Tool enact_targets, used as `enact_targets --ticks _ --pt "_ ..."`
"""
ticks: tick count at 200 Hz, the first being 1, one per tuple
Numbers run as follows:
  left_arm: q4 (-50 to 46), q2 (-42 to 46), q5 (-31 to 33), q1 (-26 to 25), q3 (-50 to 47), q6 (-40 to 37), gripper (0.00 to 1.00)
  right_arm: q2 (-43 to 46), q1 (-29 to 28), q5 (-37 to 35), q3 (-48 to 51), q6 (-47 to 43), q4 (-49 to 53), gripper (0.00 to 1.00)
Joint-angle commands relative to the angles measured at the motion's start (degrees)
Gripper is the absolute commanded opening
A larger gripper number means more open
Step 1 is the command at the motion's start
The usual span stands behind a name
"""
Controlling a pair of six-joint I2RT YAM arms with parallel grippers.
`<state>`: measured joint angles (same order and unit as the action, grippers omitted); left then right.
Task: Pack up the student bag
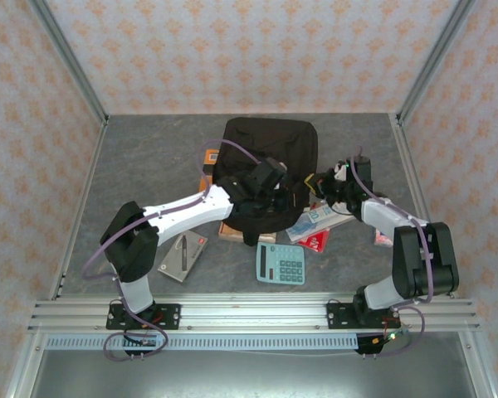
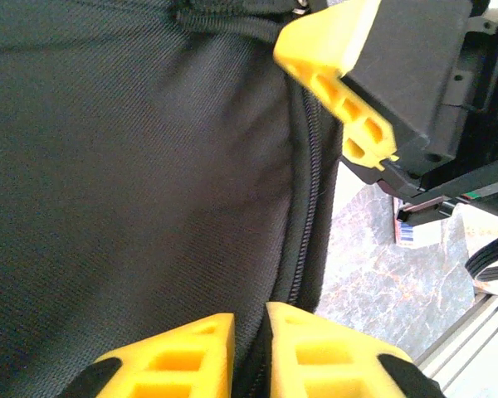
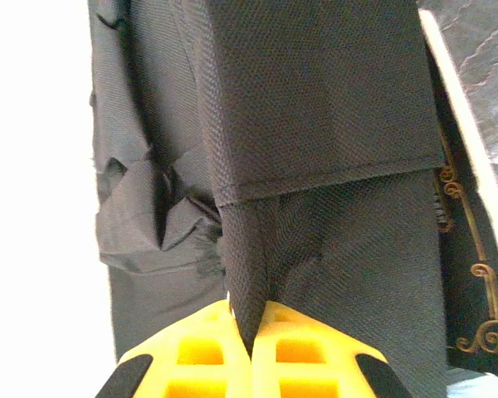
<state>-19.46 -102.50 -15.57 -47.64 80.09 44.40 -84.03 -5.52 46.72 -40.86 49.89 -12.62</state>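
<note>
My right tool (image 3: 251, 344) is pinched tight on a fabric fold of the student bag (image 1: 270, 145), lying centrally on the counter (image 1: 141, 174). My left tool (image 2: 251, 344) narrowly nips cloth beside the zipper (image 2: 303, 215). I should pull apart evenly, opening the mouth without dragging it.

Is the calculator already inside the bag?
No, the calculator lies flat on the table, on the near side of the bag.
</note>
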Motion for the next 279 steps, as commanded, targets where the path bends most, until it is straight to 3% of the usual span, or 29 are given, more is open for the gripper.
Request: enact_targets --ticks 1,35,56,87,147,221,279 --pt "-0.57 2.33 3.85 -0.52 -1.20 -1.26 0.14 2.59 0.43 4.04 3.53 7.99 -25.64 0.00" --pt "1.03 5.17 7.04 2.33 -4.08 2.38 0.11 4.09 0.43 8.26 5.91 10.02 -35.59 0.00" --pt "9.38 5.81 1.72 6.55 -6.69 9.82 0.15 6.13 0.42 8.63 7.15 8.21 -35.34 0.00" --pt "17.33 1.39 -4.30 7.38 -3.67 15.10 0.24 6.34 0.44 9.99 7.82 8.11 -36.48 0.00" --pt "29.48 -3.19 -7.45 8.44 -2.18 21.29 0.31 6.73 0.29 10.18 8.86 8.47 -37.22 0.00" --pt "41.17 -5.28 -9.21 8.79 -4.64 25.23 0.31 6.69 0.09 9.62 9.79 8.46 -37.21 0.00" --pt "46.08 -8.87 -10.49 8.97 -4.34 27.87 0.20 6.13 -0.02 8.92 9.92 8.73 -37.56 0.00"
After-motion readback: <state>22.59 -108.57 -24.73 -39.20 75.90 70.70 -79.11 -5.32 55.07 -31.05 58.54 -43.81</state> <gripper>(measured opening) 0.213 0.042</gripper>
